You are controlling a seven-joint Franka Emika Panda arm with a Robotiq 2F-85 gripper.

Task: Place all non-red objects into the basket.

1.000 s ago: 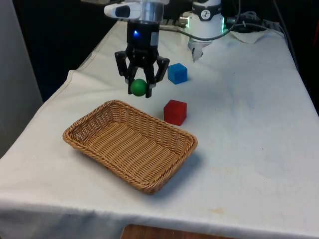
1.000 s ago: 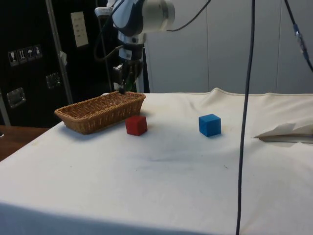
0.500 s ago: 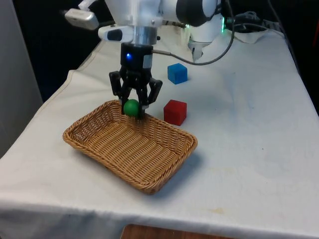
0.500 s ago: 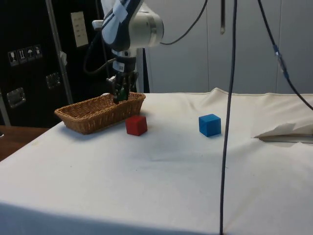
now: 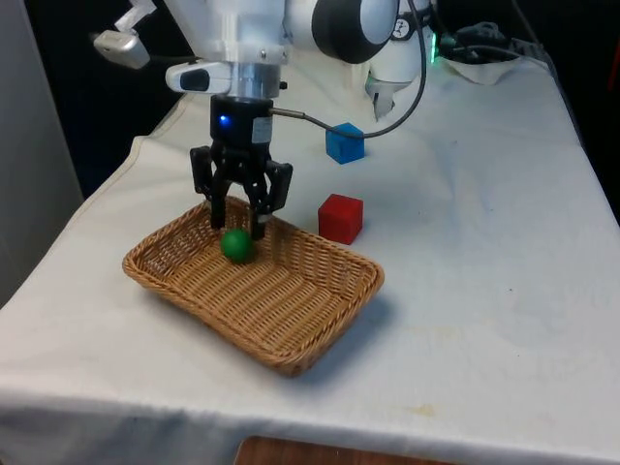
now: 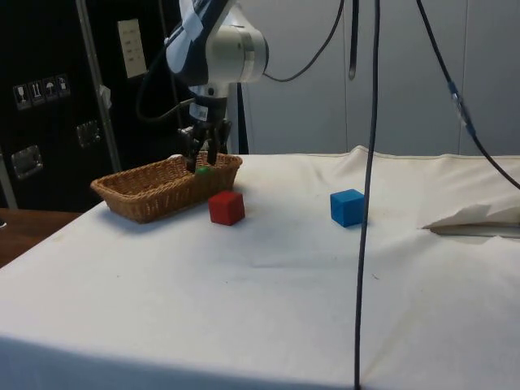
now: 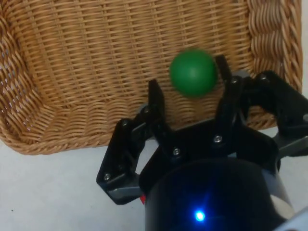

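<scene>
2 spread fingers (image 7: pixel 155 98) beside green ball (image 7: pixel 193 72)

Green ball (image 5: pixel 236 245) in woven wicker basket (image 5: pixel 320 325), red cube (image 5: pixel 340 218) just beside its front-view right, blue cube (image 5: pixel 345 142) behind.

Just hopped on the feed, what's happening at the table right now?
The gripper hangs low over the wicker basket with its fingers spread, and the green ball lies free on the basket floor just beneath them. The blue cube sits out on the white cloth, not yet in the basket. The red cube stands on the cloth just beyond the basket's far rim, towards the front view's right.
</scene>
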